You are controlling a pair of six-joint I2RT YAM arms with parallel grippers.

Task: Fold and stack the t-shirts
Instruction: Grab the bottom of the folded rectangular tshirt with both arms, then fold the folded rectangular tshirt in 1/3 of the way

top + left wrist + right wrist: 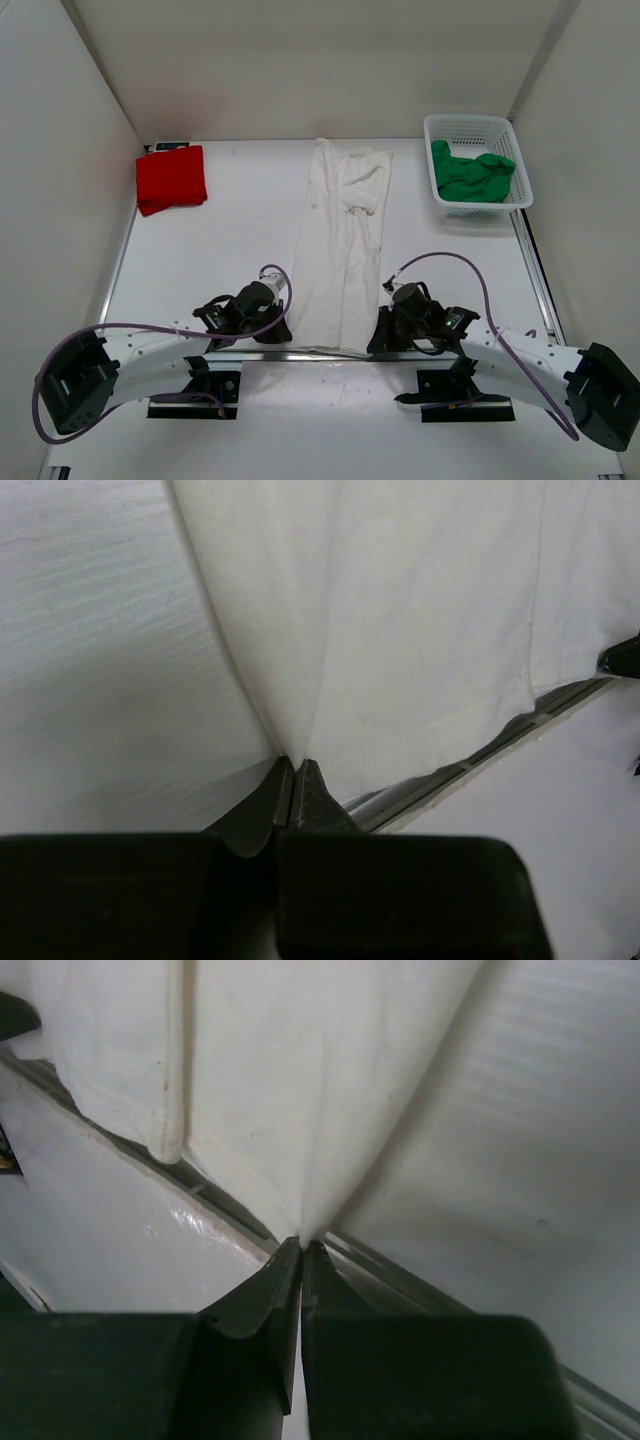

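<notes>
Looking far left, you find the red t-shirt [171, 178]; the green t-shirt [470, 175] sits in the mesh basket [470, 120]. Left gripper [293, 765] and right gripper [302, 1245] clench the white t-shirt [340, 250] hem.

Both arms low, angled inward at near edge; left gripper [293, 765] jaws pinched shut. Right gripper [301, 1245] likewise.

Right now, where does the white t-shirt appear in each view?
Top external: white t-shirt, centre, a long strip reaching the arms.
Left wrist: upper right, pinched by the left claw.
Right wrist: upper middle, pinched by the right claw.
Shared landmark: metal rail at its near hem.
</notes>
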